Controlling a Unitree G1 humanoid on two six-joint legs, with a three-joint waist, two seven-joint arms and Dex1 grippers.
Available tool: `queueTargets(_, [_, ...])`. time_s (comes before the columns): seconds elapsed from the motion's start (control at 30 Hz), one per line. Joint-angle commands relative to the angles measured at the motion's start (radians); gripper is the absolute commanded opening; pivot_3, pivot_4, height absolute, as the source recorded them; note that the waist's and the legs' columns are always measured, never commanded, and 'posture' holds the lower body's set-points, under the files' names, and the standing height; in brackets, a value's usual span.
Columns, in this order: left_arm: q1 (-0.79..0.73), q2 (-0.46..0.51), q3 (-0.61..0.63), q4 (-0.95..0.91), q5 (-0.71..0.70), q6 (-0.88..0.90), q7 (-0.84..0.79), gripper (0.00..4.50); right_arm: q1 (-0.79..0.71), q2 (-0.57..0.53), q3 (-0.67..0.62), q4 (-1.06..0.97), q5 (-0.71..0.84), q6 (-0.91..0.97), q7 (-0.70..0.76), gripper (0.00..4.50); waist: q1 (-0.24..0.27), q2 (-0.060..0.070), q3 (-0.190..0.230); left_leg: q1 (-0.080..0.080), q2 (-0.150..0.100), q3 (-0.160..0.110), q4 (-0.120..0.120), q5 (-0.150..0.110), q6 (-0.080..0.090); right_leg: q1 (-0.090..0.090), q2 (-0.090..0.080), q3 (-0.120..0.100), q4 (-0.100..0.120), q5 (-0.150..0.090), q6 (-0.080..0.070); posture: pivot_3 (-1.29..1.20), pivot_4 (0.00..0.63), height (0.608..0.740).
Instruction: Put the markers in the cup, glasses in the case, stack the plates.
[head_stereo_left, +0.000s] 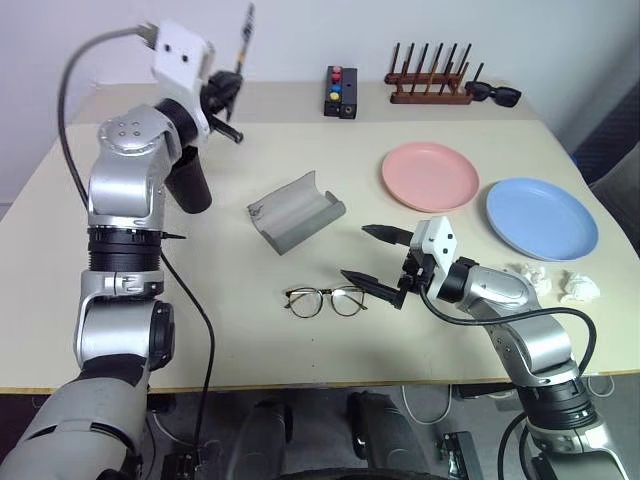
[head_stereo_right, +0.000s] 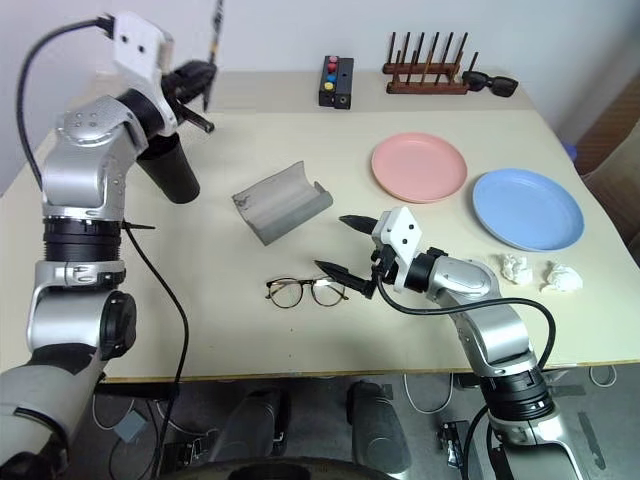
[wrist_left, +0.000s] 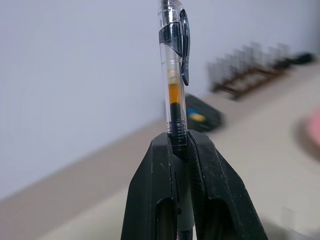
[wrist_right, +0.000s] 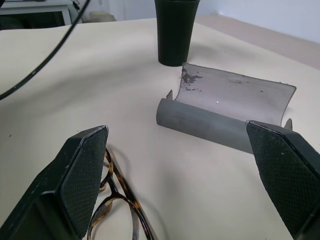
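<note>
Left gripper (head_stereo_left: 232, 88) clamped on a pen (wrist_left: 174, 75), held upright above the cup (head_stereo_left: 190, 182) near the table's (head_stereo_left: 300, 350) left edge. Pinched low on the barrel, most of the length standing free above the fingers (wrist_left: 220, 190), clear body with an amber band and a dark clip. Likely to pivot in so narrow a pinch when tilted toward the cup mouth; could then strike the rim and bounce onto the table, or swing out sideways on release. Cup partly hidden behind the left arm, so hard to judge alignment from the head views. Tall and tapered, probably easy to tip if knocked by the forearm on the way down.

Right gripper (head_stereo_left: 378, 258) spread wide, level, just beside the glasses (head_stereo_left: 325, 300) near the front edge, not touching them. Thin rims and arms lying flat: prone to slide ahead of a closing finger rather than lift, and liable to bend if squeezed across a lens. Case (head_stereo_left: 296, 212) lying open mid-table, between cup and pink plate (head_stereo_left: 430, 175); light, likely to skid when the glasses are pushed in.

Blue plate (head_stereo_left: 541, 216) near the right edge, apart from the pink one, not yet stacked. Crumpled paper (head_stereo_left: 578, 288) just beside the blue plate, possibly dragged along when that plate is slid.
</note>
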Motion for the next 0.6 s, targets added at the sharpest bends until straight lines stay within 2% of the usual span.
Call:
queueTargets(0.03, [0.011,0.017,0.054,-0.011,0.036,-0.115,0.134,0.03,-0.015,0.000,-0.002,-0.033,0.008,-0.015,0.007,4.50,0.000,0.000,0.000,0.000,0.000,0.000,0.000,0.000,0.000,0.000,0.000,0.000,0.000,0.000,0.000,0.00,0.150,0.735])
queueTargets(0.27, [0.110,0.002,0.144,-0.056,0.009,-0.185,0.282,0.03,-0.035,0.002,-0.013,-0.064,0.029,-0.006,0.009,4.50,-0.004,0.000,0.000,0.000,0.000,0.000,0.000,0.000,0.000,0.000,0.000,0.000,0.000,0.000,0.000,0.00,0.150,0.735])
queueTargets(0.43, [0.207,-0.019,0.176,-0.062,-0.027,-0.248,0.300,0.03,-0.097,0.038,-0.048,-0.120,0.116,0.052,-0.035,4.50,0.000,0.000,0.000,0.000,0.000,0.000,0.000,0.000,-0.001,0.000,0.000,0.000,0.000,0.000,0.000,0.00,0.150,0.735])
queueTargets(0.6, [0.238,-0.038,0.190,-0.017,-0.053,-0.312,0.309,0.03,-0.161,0.073,-0.058,-0.155,0.190,0.105,-0.077,4.50,0.004,-0.001,-0.001,0.000,0.000,-0.001,0.000,0.001,-0.001,0.000,-0.001,-0.001,0.000,0.000,0.000,0.00,0.150,0.735])
